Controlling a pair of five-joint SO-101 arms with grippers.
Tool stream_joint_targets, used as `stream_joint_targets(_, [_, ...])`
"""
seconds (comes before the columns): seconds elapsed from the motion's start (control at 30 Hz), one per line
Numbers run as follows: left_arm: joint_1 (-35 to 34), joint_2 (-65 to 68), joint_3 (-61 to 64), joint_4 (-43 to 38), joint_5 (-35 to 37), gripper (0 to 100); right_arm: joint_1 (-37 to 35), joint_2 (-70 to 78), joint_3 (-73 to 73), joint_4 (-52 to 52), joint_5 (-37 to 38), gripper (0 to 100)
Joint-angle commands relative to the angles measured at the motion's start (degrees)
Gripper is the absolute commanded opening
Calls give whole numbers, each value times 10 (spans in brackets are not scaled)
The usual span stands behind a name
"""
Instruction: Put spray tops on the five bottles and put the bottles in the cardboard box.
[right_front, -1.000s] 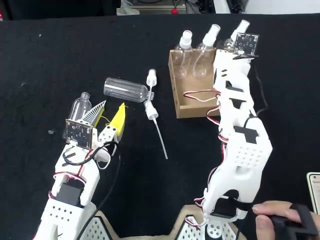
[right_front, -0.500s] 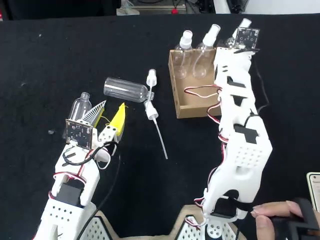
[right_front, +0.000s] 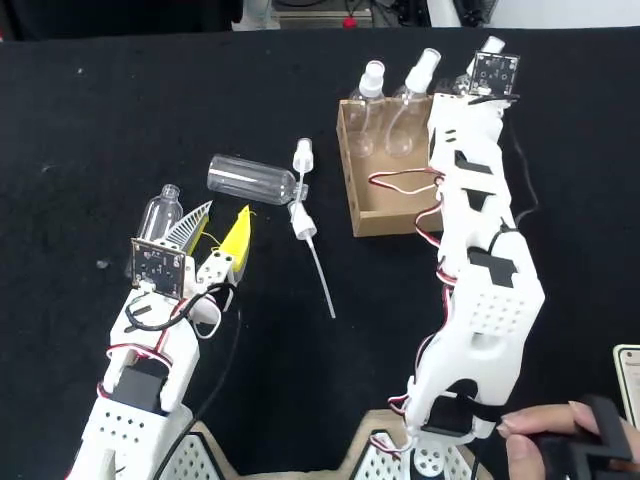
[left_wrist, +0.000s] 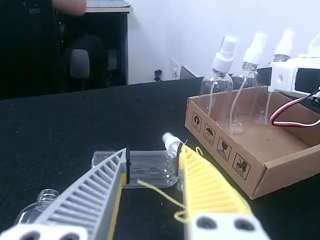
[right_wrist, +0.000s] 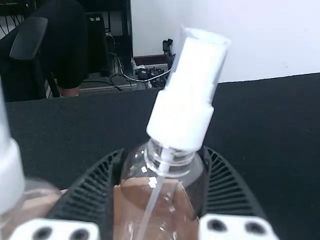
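R gripper (right_wrist: 164, 155): fingers clamped on capped bottle (right_wrist: 161, 182), mid-body, at far end of cardboard box (right_front: 357, 195). Bottle looks like thin clear plastic: prob. light, slick, crushable. Grip body, not spray top; min. force. L gripper (left_wrist: 152, 150): fingers spread wide over tabletop (right_front: 120, 100), nr lying bottle (left_wrist: 150, 167).

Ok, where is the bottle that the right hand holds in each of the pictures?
High view: the bottle is at the top right, rightmost of three standing in the box.
Left wrist view: far right, the rightmost white top above the box.
Right wrist view: centre, between the right hand's fingers.
Shared landmark: the box.
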Motion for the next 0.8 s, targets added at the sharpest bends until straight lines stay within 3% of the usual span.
stream_joint_targets(0.0, [7,-5,13,-10,-4,166,-4,-7,-29,4,0,153])
stream_joint_targets(0.47, [7,-5,13,-10,-4,166,0,-7,-25,5,0,154])
stream_joint_targets(0.67, [7,-6,13,-10,-4,166,-1,-8,-13,5,-1,261])
stream_joint_targets(0.77, [6,-6,13,-10,-4,166,0,-8,-12,5,-2,264])
